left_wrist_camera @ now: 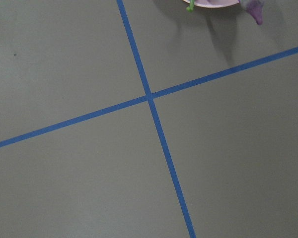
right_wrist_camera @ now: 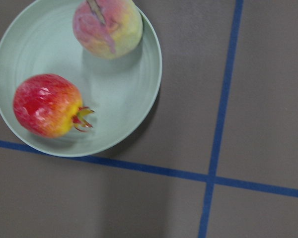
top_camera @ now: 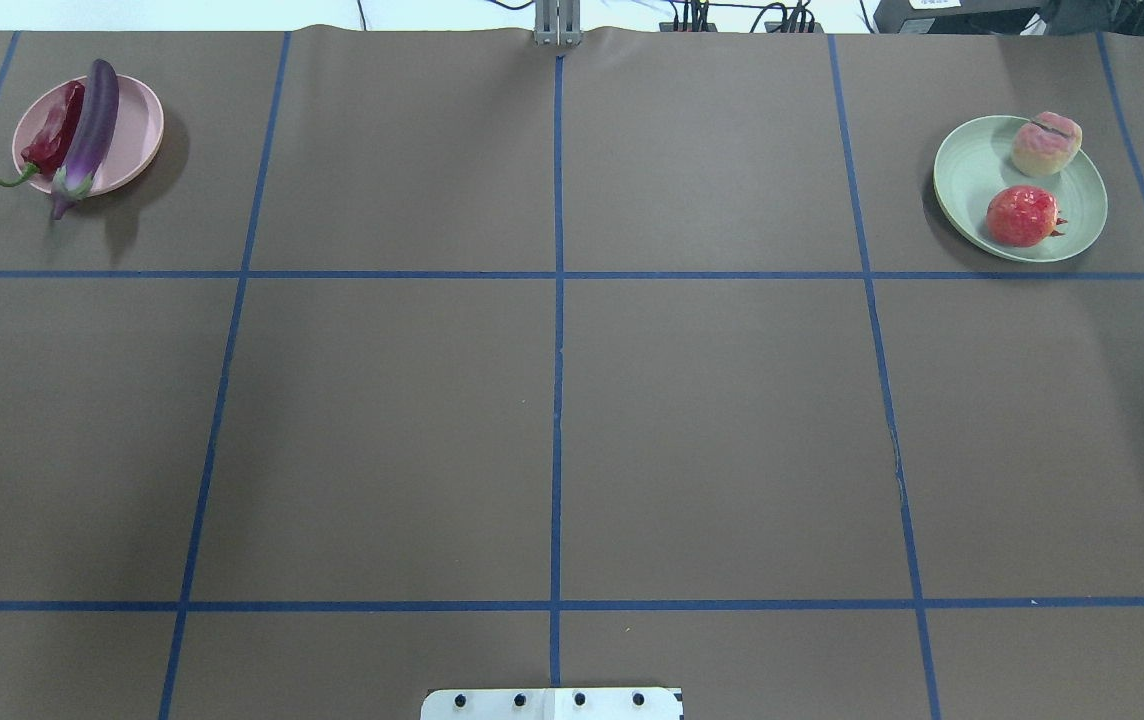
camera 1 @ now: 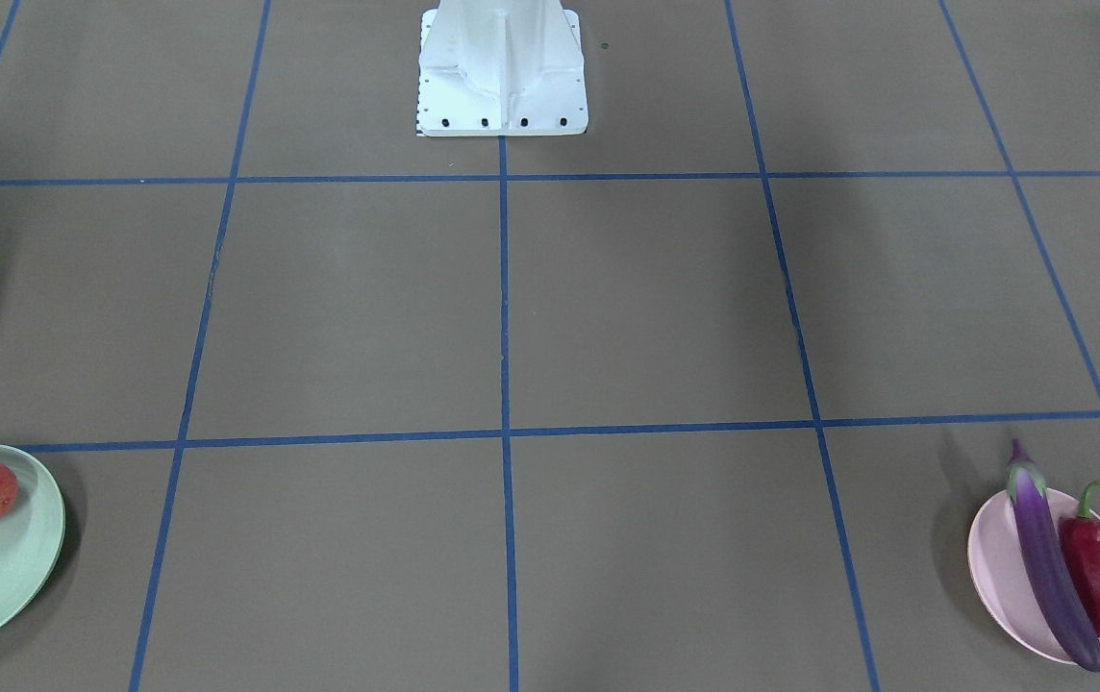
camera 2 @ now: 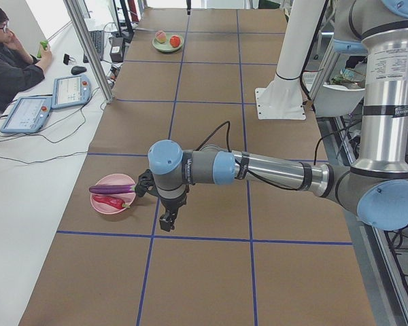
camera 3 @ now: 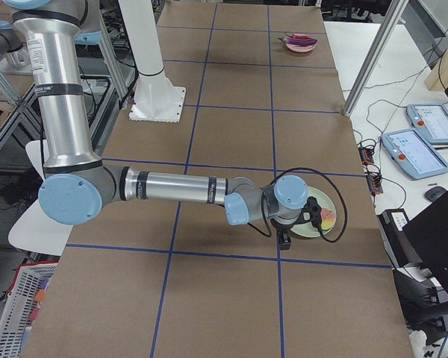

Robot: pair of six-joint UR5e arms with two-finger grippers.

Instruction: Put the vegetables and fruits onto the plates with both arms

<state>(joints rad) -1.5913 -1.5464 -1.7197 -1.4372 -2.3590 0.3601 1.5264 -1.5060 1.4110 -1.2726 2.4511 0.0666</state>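
Both left tool [camera 2: 166, 223] and right tool [camera 3: 285, 241] are open; eggplant [camera 1: 1050, 562] lies on pink plate [camera 1: 995, 567]

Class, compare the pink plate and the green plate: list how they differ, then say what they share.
Load: the pink plate holds an eggplant and a chili pepper; the green plate holds a peach and a pomegranate. Fit: the eggplant sticks out past the pink plate's rim; both fruits sit inside the green plate's rim. Both plates are round, shallow and hold two items.
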